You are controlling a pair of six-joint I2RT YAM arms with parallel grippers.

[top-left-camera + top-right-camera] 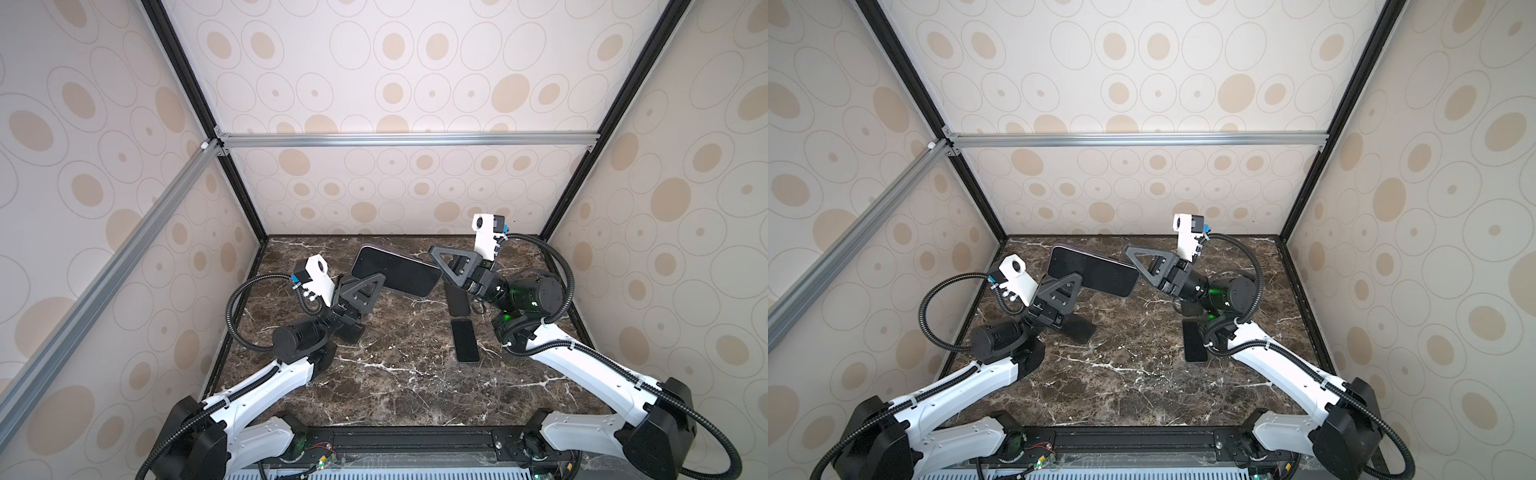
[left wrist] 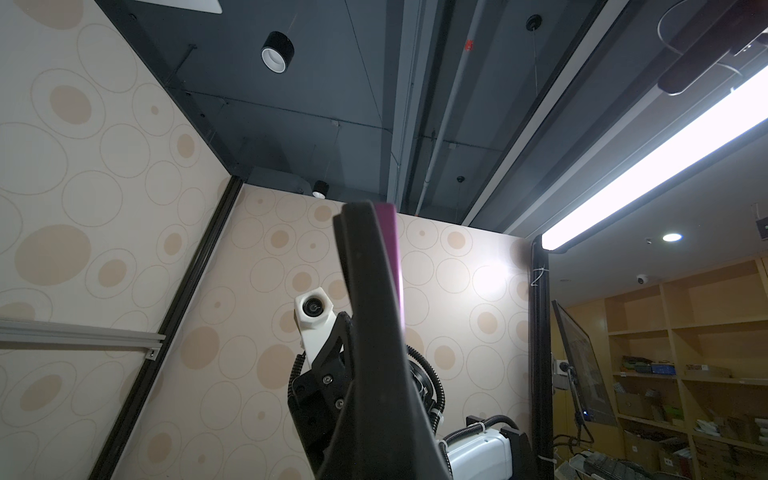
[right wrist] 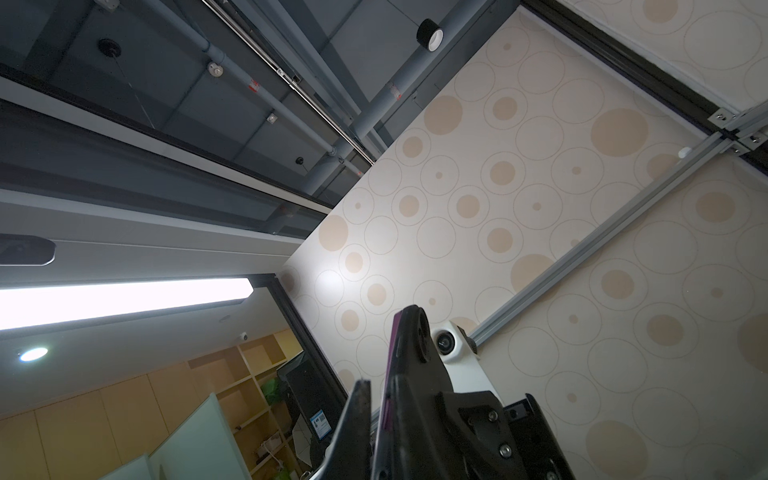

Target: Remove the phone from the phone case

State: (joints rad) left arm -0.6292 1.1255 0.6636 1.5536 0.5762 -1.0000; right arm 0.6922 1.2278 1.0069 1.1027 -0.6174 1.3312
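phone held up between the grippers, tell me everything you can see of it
The phone is a thin flat slab with rounded corners, a dark glossy screen turned up and a purple rim. It hangs above the table, slanted, gripped near one end by the left gripper and near the other by the right gripper. Nothing else touches it.

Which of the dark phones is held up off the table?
The large phone with the purple edge, gripped at its ends by the left end effector and right end effector. The smaller phone lies flat on the table.
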